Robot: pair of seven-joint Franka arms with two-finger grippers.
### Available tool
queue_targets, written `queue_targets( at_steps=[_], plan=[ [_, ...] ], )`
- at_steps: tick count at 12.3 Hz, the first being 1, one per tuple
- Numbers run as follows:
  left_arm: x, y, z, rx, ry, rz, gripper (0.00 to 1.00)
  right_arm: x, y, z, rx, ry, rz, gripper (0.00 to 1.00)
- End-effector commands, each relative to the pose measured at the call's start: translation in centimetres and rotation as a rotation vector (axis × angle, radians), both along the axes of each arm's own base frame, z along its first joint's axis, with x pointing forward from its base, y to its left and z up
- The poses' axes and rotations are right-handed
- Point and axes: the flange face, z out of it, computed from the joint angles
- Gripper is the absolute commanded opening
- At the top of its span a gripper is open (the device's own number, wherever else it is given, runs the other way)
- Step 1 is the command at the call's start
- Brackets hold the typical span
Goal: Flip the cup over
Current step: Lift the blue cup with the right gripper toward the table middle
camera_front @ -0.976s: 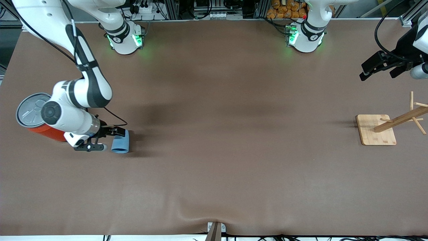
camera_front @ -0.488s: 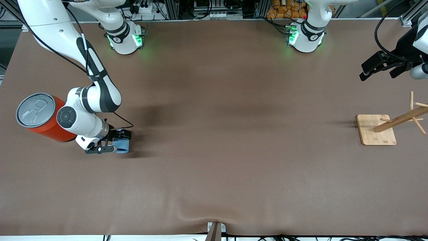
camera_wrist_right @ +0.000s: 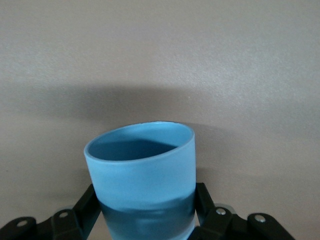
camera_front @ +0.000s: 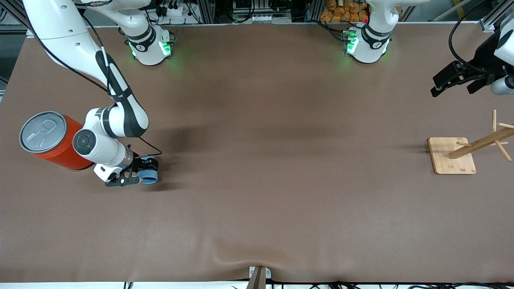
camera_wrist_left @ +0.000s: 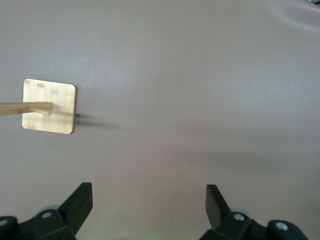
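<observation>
Your right gripper (camera_front: 141, 173) sits low at the right arm's end of the table (camera_front: 257, 180), fingers pressed against the two sides of the cup (camera_front: 149, 175). You can confirm the pinch in the right wrist view: the cup (camera_wrist_right: 142, 170) fills the space between the two black fingers (camera_wrist_right: 86, 206), each touching its wall low down, and its open mouth faces up toward the wrist camera, tilted a little. In the front view you see only a slice of light blue past the gripper's black fingers, so you cannot tell from there whether the cup touches the table or hangs just clear of it. Its shadow lies close beneath it.

Just beside your right arm's wrist stands the red can (camera_front: 54, 140), upright, grey pull-tab lid facing up. It lies closer to the right arm's end of the table than the cup, not touching it.

Your left gripper (camera_front: 455, 80) waits in the air over the left arm's end of the table, fingers spread wide. The left wrist view shows both fingertips (camera_wrist_left: 80, 200) well apart with bare table between them. Nearer the front camera than that gripper stands the wooden rack (camera_front: 451, 154), a square bamboo base with a pegged post; the left wrist view shows the rack (camera_wrist_left: 49, 106) too.
</observation>
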Motion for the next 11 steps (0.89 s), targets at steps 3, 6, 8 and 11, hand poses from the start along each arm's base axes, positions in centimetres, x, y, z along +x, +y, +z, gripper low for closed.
queue_targets(
  at_steps=[3, 6, 8, 11],
  plan=[
    [0.1, -0.2, 0.4, -0.016, -0.005, -0.017, 1.00, 4.0, 8.6, 9.5, 0.076, 0.116, 0.153, 0.00],
    [0.3, -0.5, 0.0, -0.016, 0.003, -0.020, 1.00, 4.4, 16.7, 12.3, 0.128, 0.069, 0.281, 0.00],
    [0.5, -0.7, -0.1, -0.013, 0.003, -0.024, 1.00, 4.0, 23.0, 13.8, 0.151, 0.010, 0.458, 0.00],
    [0.4, -1.0, -0.1, -0.015, 0.003, -0.029, 1.00, 1.4, 30.8, 14.9, 0.087, -0.064, 0.813, 0.00]
  ],
)
